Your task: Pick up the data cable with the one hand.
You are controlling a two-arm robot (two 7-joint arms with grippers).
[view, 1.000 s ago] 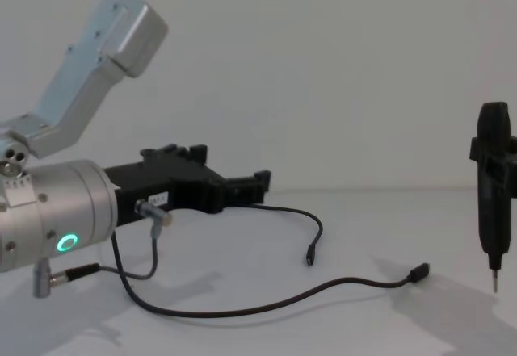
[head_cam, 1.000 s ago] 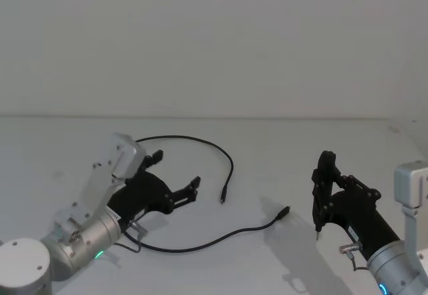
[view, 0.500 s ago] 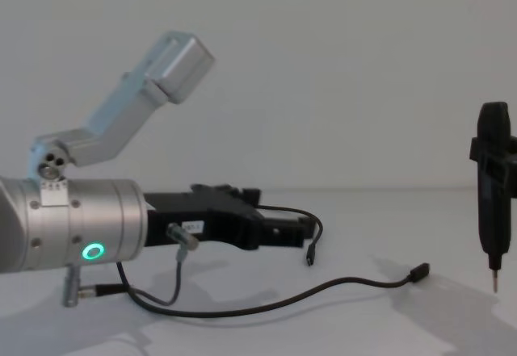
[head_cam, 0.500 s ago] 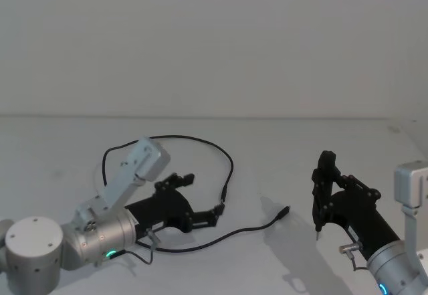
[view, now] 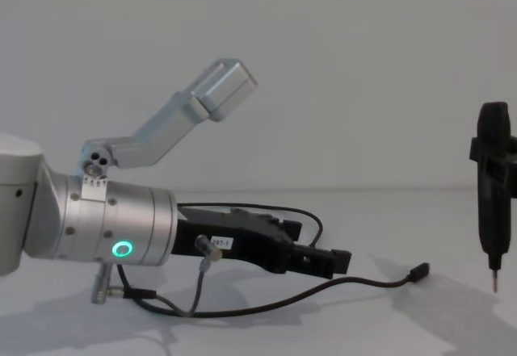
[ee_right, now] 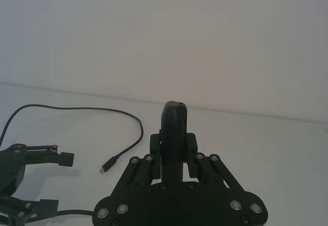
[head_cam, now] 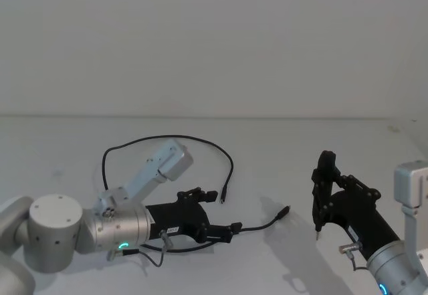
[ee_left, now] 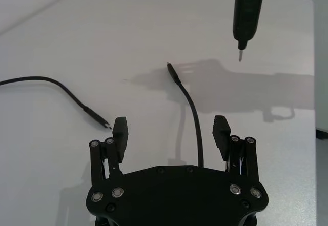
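Left tool (ee_left: pixel 170 128) low over desk (head_cam: pixel 301 148), fingers apart, straddles the data cable (ee_left: pixel 190 108), which lies on the desk running lengthwise out between them toward its plug ahead; left arm nearer, right tool (ee_right: pixel 173 149) parked apart, clamped on a pin-tipped driver (view: pixel 493 178).

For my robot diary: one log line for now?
left gripper: open over cable | right gripper: shut on tool, parked | cable: on table
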